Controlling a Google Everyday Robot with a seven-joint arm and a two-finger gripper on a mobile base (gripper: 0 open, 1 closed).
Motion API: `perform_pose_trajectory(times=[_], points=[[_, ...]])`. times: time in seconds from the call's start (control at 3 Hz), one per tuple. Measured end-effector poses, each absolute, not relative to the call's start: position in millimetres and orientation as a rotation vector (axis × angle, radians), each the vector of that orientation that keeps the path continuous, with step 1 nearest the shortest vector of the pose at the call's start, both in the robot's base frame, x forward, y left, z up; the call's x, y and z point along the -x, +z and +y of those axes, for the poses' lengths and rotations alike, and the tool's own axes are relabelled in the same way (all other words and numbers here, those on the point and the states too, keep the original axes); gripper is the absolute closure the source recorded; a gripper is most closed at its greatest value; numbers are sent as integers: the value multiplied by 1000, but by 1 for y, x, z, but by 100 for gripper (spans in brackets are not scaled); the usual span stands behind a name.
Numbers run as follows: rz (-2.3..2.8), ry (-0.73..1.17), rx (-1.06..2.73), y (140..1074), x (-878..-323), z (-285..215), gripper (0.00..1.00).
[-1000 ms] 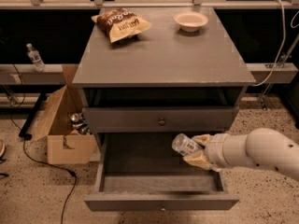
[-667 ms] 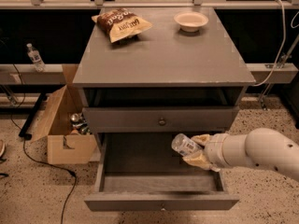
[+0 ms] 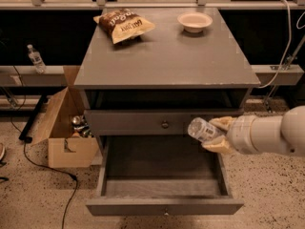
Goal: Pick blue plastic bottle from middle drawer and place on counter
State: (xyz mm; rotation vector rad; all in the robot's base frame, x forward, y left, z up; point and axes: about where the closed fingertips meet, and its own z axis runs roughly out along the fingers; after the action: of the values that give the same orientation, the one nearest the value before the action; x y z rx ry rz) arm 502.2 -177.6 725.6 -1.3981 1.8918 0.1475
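The middle drawer is pulled out below the counter, and its dark inside shows nothing in it. My gripper reaches in from the right on a white arm, above the drawer's right side and in front of the shallower drawer front. It is shut on the blue plastic bottle, which lies roughly on its side with one end pointing left. The tan fingers wrap the bottle above and below.
A brown snack bag and a white bowl sit at the back of the counter. The upper drawer front has a round knob. An open cardboard box stands on the floor left. A small bottle stands on a left ledge.
The gripper and bottle have risen slightly, from inside the drawer's right side up to the level of the knobbed drawer front.
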Motion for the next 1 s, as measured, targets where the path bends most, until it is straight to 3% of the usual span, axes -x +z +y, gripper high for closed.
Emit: perform_pose_trajectory(times=[0.67, 1.0], points=[[1772, -64, 1494, 835, -518, -199, 100], [1772, -64, 1494, 835, -518, -199, 100]])
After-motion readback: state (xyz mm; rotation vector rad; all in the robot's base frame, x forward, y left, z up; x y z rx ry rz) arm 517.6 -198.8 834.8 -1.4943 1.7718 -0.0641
